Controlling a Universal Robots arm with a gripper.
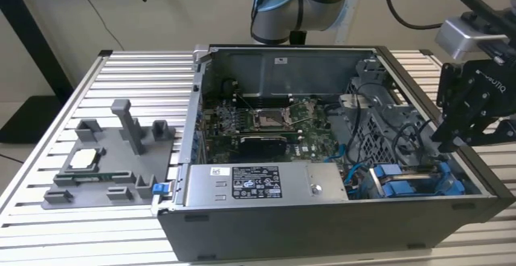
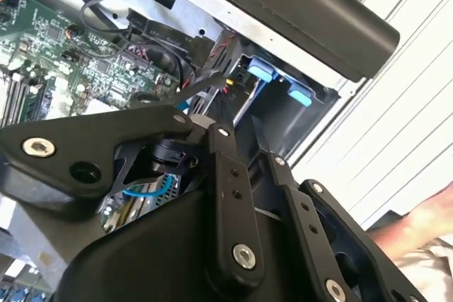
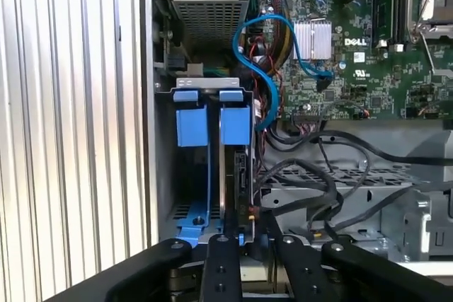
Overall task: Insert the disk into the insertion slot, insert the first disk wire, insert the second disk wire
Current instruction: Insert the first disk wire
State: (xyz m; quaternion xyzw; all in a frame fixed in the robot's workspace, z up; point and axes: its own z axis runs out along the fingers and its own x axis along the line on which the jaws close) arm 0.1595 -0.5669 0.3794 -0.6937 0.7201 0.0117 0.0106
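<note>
Robot at work inside a desktop machine: an open computer case [image 1: 322, 230] lies on a slatted table [image 1: 137, 72], with the arm's gripper [image 1: 445, 140] poised over the case's three o'clock rim in the exterior view; the disk [image 3: 236, 167] stands edge-on in its blue carrier inside the insertion slot [image 3: 205, 84], the grey bay at about four o'clock of the case, and looks fully home; the gripper hangs just above the disk's near end, so the work appears to be at the wiring; doing that well means coming in square to the disk's edge, pressing straight along the connector's line, and steering clear of the blue data cable [image 3: 269, 15] and the black cables [image 3: 368, 152] lying just beside the bay, which could snag; the jaws are spread and not pinching a plug, nor can any touch on the disk be confirmed.
</note>
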